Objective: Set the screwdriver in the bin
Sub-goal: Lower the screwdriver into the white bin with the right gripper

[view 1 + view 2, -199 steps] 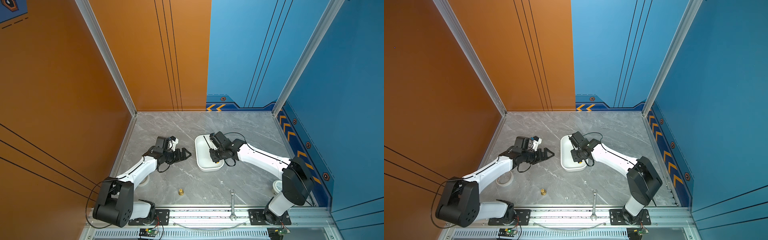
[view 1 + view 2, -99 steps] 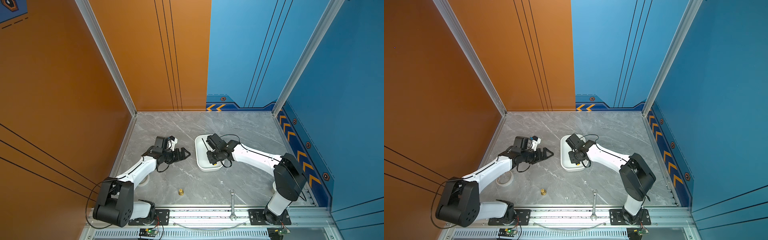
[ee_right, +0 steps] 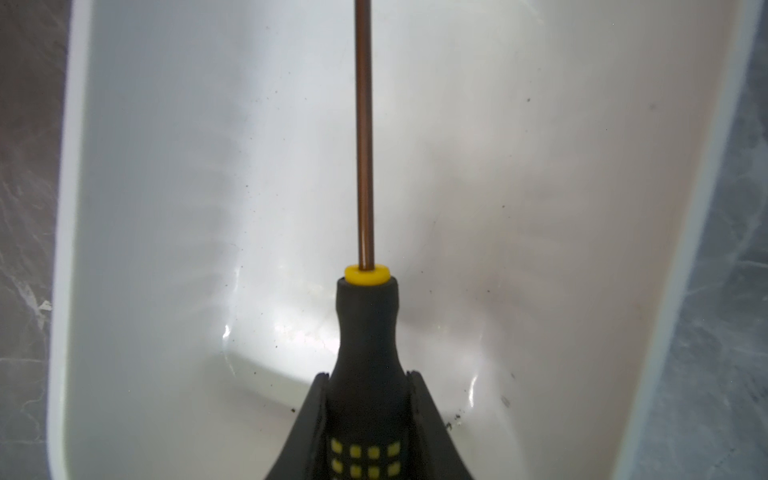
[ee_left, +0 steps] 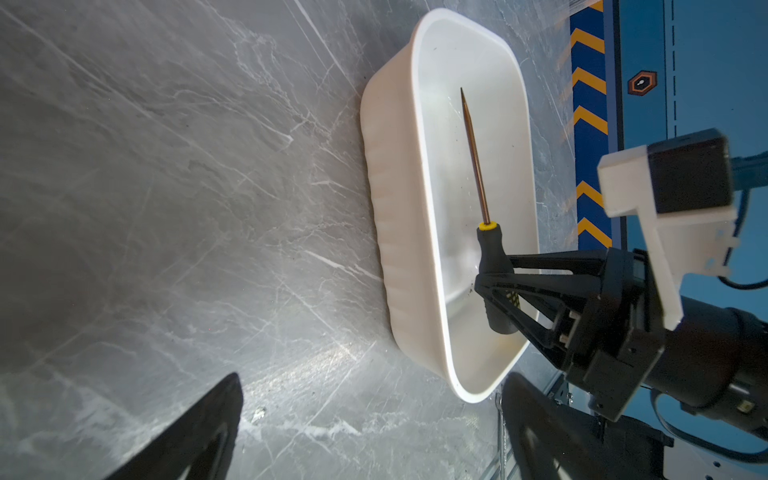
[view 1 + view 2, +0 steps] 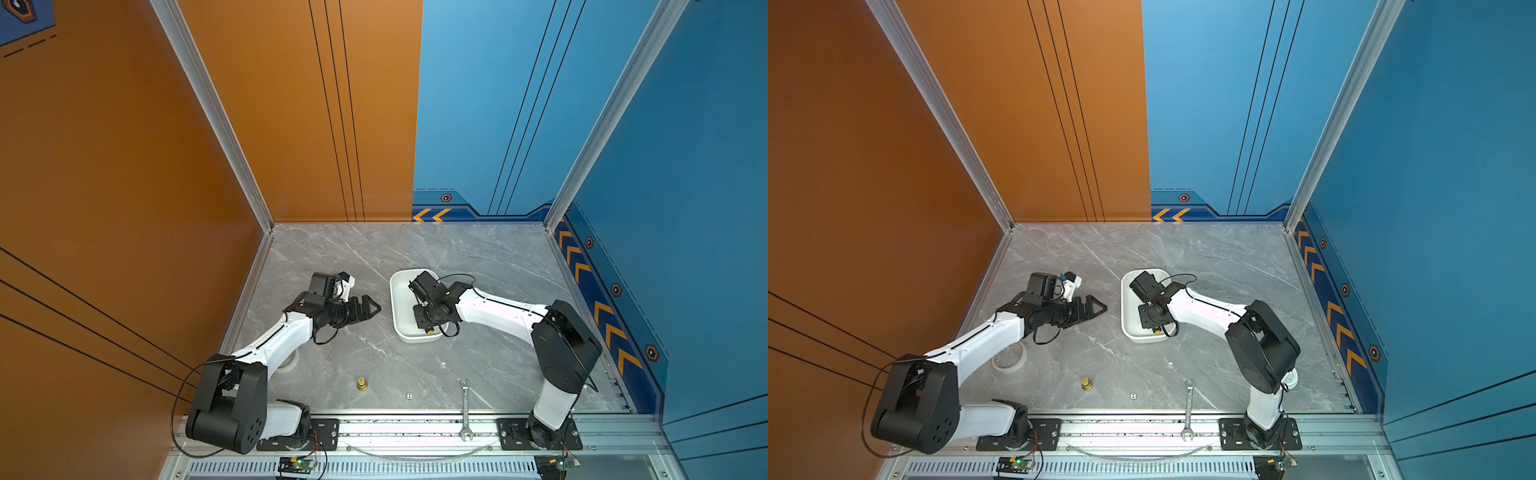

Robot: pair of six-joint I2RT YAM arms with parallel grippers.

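The right gripper (image 4: 494, 282) is clamped tight on the black handle of the screwdriver (image 4: 482, 208), holding it low inside the bin (image 4: 386, 187), which sits near the middle of both top views, a little below centre. The tool's long axis follows the bin's length, tip toward the upper end and handle toward the lower. From above, the arm hides all but a speck of yellow. I can't tell whether the tip touches the floor. The left gripper (image 5: 372, 308) hangs wide open and empty, left of the bin.

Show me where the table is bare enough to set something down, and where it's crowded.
Bare: the far table strip between bin and back wall; the middle patch between bin, brass fitting and wrench. Crowded: inside the bin, where the right pincer grips the screwdriver; the left pincer hems its side.
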